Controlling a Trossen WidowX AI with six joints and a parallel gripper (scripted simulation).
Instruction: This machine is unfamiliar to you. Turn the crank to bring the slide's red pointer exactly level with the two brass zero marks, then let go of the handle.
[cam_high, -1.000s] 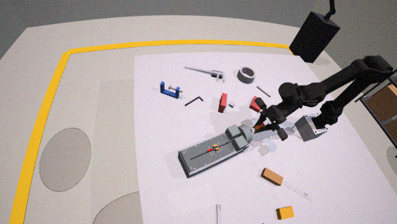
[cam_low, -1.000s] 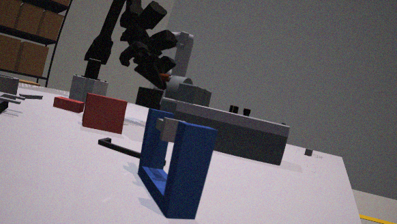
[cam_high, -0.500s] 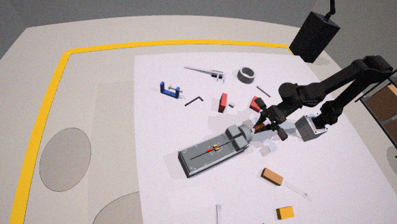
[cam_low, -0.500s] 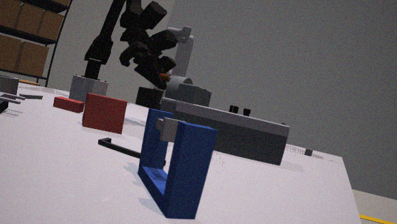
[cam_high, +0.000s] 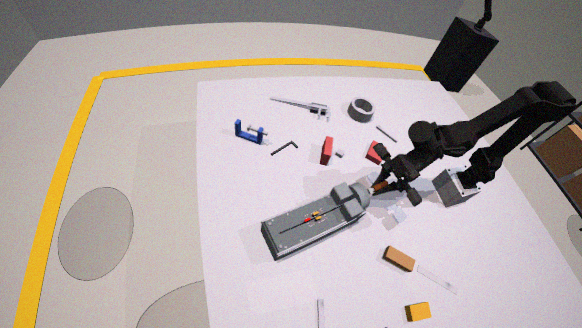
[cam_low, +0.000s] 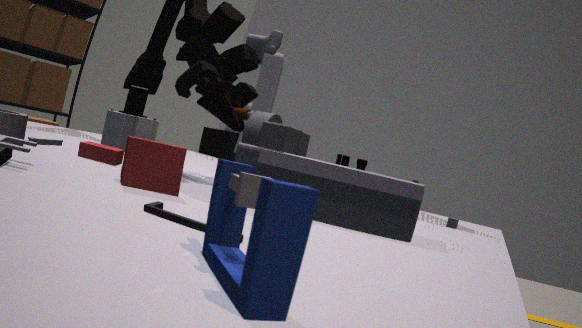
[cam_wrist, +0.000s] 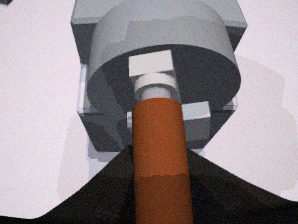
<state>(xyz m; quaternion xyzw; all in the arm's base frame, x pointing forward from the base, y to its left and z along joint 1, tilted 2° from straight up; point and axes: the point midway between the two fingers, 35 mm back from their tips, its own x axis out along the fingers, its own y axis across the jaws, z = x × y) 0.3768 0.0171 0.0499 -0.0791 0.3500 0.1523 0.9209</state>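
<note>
And the black pincer (cam_high: 374, 188) (cam_low: 240, 120) (cam_wrist: 153, 155) is clenched on the orange-brown cylindrical crank handle (cam_high: 380, 185) (cam_low: 242, 113) (cam_wrist: 159, 137), a finger on either side of it! Right ahead of the pincer's tips sits the round grey hub (cam_high: 360, 194) (cam_low: 261, 120) (cam_wrist: 210, 57), with a pale blocky crank piece (cam_wrist: 151, 64) against its face. Beyond the hub, leading away from the pincer, runs the long grey box-shaped machine (cam_high: 295, 236) (cam_low: 367, 204).

Look at its top: the small red pointer (cam_high: 307, 220) is in the slot, near the two brass zero marks (cam_high: 315, 213) (cam_high: 318, 218) but not level with them, sitting on the side farther from the pincer! The marks are nearer to the pincer than the pointer is.

Elsewhere, seen from above, an upright red block (cam_high: 326, 150) (cam_low: 153, 166) stands up and to the left of the pincer, with the blue U-shaped metal clamp (cam_high: 249, 136) (cam_low: 272, 250) farther off that way. A yellow block (cam_high: 418, 311) lies well below the pincer.
</note>
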